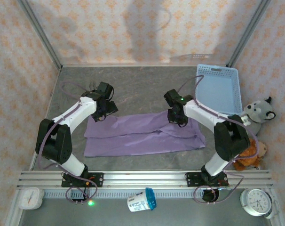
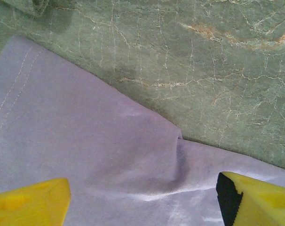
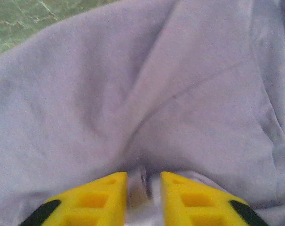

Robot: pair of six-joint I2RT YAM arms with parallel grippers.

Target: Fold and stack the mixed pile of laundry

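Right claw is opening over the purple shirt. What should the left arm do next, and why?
Probably lower the left gripper and close it on the lavender T-shirt: its jaws stand open above the cloth near its edge, while the right gripper is opening over a fold.

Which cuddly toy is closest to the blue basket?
The grey wolf toy, right beside the light blue basket; the brown teddy sits farther from it, behind the right arm.

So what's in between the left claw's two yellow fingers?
Just the purple T-shirt, lying flat with one small crease. The left wrist view shows it, the left claw open wide.
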